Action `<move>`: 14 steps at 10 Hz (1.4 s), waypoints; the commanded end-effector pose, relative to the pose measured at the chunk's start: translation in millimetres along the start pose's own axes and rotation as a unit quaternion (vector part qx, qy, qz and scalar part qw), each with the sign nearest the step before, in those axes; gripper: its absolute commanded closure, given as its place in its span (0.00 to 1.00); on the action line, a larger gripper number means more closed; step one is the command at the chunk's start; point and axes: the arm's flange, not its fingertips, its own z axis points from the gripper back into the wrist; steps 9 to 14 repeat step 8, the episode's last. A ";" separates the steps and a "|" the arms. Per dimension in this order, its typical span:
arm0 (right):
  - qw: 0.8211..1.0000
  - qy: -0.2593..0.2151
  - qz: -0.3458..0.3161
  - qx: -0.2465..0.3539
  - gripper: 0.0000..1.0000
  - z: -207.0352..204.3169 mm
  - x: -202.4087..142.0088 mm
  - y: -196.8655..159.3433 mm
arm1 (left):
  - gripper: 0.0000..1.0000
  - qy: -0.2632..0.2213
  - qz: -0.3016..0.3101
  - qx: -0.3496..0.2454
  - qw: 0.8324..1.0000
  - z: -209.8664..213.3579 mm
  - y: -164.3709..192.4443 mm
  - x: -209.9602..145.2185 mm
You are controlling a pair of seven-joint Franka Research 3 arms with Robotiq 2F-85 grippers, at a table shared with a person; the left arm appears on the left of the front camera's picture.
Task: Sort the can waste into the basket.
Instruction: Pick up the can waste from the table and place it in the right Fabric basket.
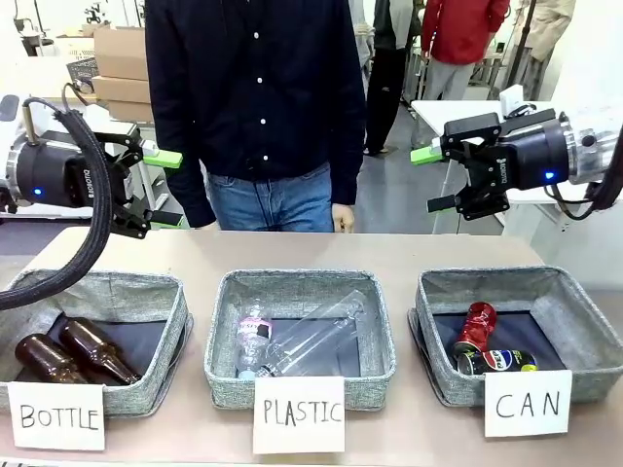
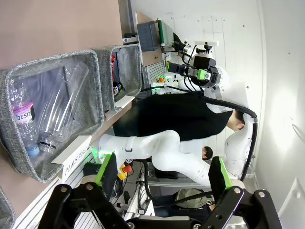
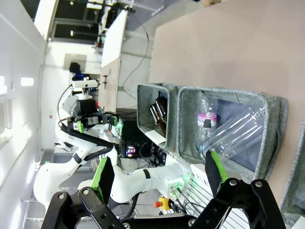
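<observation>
Cans lay in the CAN basket; both grippers empty.
Basket [image 1: 584, 331] sat rightmost of the three bins. Right gripper [image 1: 435, 179] hung above the basket's far-left corner, fingers apart; left gripper [image 1: 165, 187] hung well left of it, fingers apart. Inside the basket, red can [image 1: 476, 325] touched Pepsi can [image 1: 496, 362].

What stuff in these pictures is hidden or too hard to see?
- Front view: the red can has its lower end hidden behind the Pepsi can.
- Front view: the CAN basket has its front wall partly covered by the white card.
- Left wrist view: the cans are tiny, mostly hidden by the basket wall.
</observation>
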 end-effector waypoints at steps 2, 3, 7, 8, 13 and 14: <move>1.000 -0.001 0.011 0.009 0.00 0.3 2.3 -1.8 | 0.00 -0.008 -0.001 -0.010 1.000 -0.2 -2.6 -1.0; 1.000 -0.001 0.011 0.009 0.00 0.3 2.3 -1.8 | 0.00 -0.008 -0.001 -0.010 1.000 -0.2 -2.6 -1.0; 1.000 -0.001 0.011 0.009 0.00 0.3 2.3 -1.8 | 0.00 -0.008 -0.001 -0.010 1.000 -0.2 -2.6 -1.0; 1.000 -0.001 0.011 0.009 0.00 0.3 2.3 -1.8 | 0.00 -0.008 -0.001 -0.010 1.000 -0.2 -2.6 -1.0; 1.000 -0.001 0.011 0.009 0.00 0.3 2.3 -1.8 | 0.00 -0.008 -0.001 -0.010 1.000 -0.2 -2.6 -1.0; 1.000 -0.001 0.011 0.009 0.00 0.3 2.3 -1.8 | 0.00 -0.008 -0.001 -0.010 1.000 -0.2 -2.6 -1.0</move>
